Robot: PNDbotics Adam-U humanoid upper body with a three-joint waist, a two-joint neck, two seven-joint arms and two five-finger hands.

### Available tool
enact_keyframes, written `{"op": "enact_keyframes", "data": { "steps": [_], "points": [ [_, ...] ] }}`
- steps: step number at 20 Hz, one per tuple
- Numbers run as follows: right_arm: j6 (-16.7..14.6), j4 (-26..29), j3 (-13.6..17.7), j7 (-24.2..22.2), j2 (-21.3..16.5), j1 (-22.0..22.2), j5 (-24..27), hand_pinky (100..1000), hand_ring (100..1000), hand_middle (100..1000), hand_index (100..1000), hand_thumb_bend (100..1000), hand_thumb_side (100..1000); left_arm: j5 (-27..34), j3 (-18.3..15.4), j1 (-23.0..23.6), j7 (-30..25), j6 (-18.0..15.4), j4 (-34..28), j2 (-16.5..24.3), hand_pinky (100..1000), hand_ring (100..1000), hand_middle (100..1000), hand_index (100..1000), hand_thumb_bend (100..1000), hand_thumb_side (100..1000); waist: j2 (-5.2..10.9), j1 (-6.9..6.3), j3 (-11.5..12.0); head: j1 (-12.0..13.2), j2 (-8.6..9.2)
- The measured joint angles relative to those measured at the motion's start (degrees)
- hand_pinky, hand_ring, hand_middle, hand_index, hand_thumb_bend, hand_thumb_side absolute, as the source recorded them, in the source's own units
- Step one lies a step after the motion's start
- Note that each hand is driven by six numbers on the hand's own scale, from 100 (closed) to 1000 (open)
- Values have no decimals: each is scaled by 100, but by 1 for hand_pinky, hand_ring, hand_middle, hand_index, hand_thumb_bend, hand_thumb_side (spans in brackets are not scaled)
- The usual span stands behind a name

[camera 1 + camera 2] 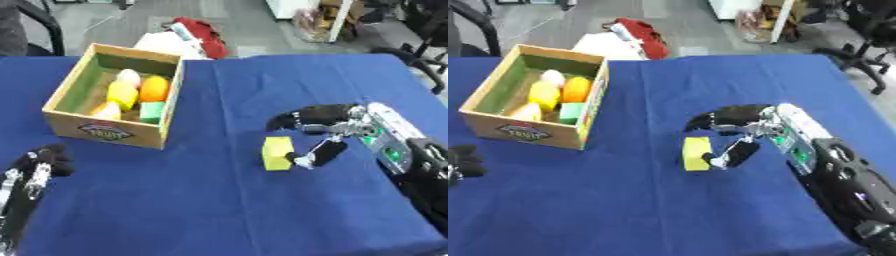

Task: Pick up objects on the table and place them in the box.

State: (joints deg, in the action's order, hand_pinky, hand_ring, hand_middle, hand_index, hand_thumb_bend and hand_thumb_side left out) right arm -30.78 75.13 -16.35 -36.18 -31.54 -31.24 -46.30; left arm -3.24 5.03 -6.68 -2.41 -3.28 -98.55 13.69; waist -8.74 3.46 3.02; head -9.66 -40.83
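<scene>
A yellow block [277, 153] stands on the blue table near the middle. My right hand [325, 131] comes in from the right; its fingers [297, 119] stretch out above the block and its thumb [320, 153] lies just right of the block, touching or nearly touching it. The hand is open around the block without closing on it. The wooden box [61, 123] sits at the left and holds a yellow fruit [122, 94], an orange fruit [155, 88], a pale round thing [129, 77] and a green block [152, 111]. My left hand [35, 167] hovers at the lower left, fingers relaxed.
The blue cloth [219, 200] covers the table. Behind its far edge lie a red and white bundle [194, 35] on the floor and office chairs [420, 45] at the right.
</scene>
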Motion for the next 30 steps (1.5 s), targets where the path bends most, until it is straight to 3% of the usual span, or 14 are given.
{"op": "enact_keyframes", "data": {
  "steps": [2, 4, 6, 7, 8, 9, 12, 16, 21, 26, 28, 30],
  "points": [
    [-53, -56, -11, 53, 11, 3, -103, 881, 943, 885, 996, 100, 495, 0, 0, 0, 0, 0, 0, 0, 671, 588, 589, 759, 100, 764, 0, 0, 0, 2, 2],
    [-112, -63, -10, 112, 17, 5, -160, 861, 911, 811, 872, 100, 376, 0, 0, 0, 0, 0, 0, 0, 671, 588, 589, 759, 100, 764, 0, 0, -1, 8, 2],
    [-205, -54, 10, 205, 28, 5, -202, 843, 882, 773, 693, 100, 217, 0, 0, 0, 0, 0, 0, 0, 671, 588, 589, 758, 100, 763, 0, 0, -2, 23, 2],
    [-267, -46, 27, 267, 34, 5, -207, 836, 867, 762, 601, 100, 337, 0, 0, 0, 1, 1, 0, 0, 671, 588, 589, 758, 100, 769, 0, 0, -2, 29, 3],
    [-336, -29, 51, 336, 44, 4, -204, 834, 860, 751, 568, 100, 200, 0, 0, 0, 2, 1, 0, 0, 671, 588, 589, 758, 100, 762, 0, 0, -2, 37, 4],
    [-402, -3, 80, 405, 49, -4, -191, 831, 851, 743, 545, 100, 191, 0, 0, 0, 4, 1, 0, 0, 671, 588, 589, 758, 100, 762, 0, 0, -2, 44, 5],
    [-490, 71, 184, 634, 60, -211, 10, 828, 841, 738, 535, 100, 171, 0, 0, 0, 11, 7, 0, 0, 671, 588, 590, 758, 100, 762, 4, 0, 0, 48, 6],
    [-410, 45, 276, 737, 233, -1000, 372, 824, 828, 733, 528, 100, 157, 0, 1, -1, 11, 7, 0, -3, 671, 588, 590, 758, 100, 763, 23, 0, 60, 48, 7],
    [-288, -833, 375, 656, 949, -2304, 449, 823, 816, 728, 533, 100, 154, 5, 8, -96, -6, 3, -2, -10, 671, 588, 590, 758, 100, 761, 23, 0, 265, 44, 72],
    [-134, -2097, 768, 913, 1854, -3214, -154, 821, 810, 729, 586, 100, 154, 25, 77, -204, -70, 3, -4, -12, 671, 588, 590, 758, 100, 764, 4, 0, 625, -47, 179],
    [-16, -2544, 956, 1144, 2186, -3407, -641, 820, 811, 732, 621, 100, 155, 28, 113, -250, -103, 3, -4, -13, 670, 588, 589, 758, 100, 764, -50, 4, 759, -101, 217],
    [150, -2928, 1135, 1409, 2485, -3516, -1214, 821, 816, 746, 718, 100, 156, 32, 150, -301, -138, 4, -4, -14, 670, 588, 589, 758, 100, 764, -94, 15, 877, -153, 245]
  ]
}}
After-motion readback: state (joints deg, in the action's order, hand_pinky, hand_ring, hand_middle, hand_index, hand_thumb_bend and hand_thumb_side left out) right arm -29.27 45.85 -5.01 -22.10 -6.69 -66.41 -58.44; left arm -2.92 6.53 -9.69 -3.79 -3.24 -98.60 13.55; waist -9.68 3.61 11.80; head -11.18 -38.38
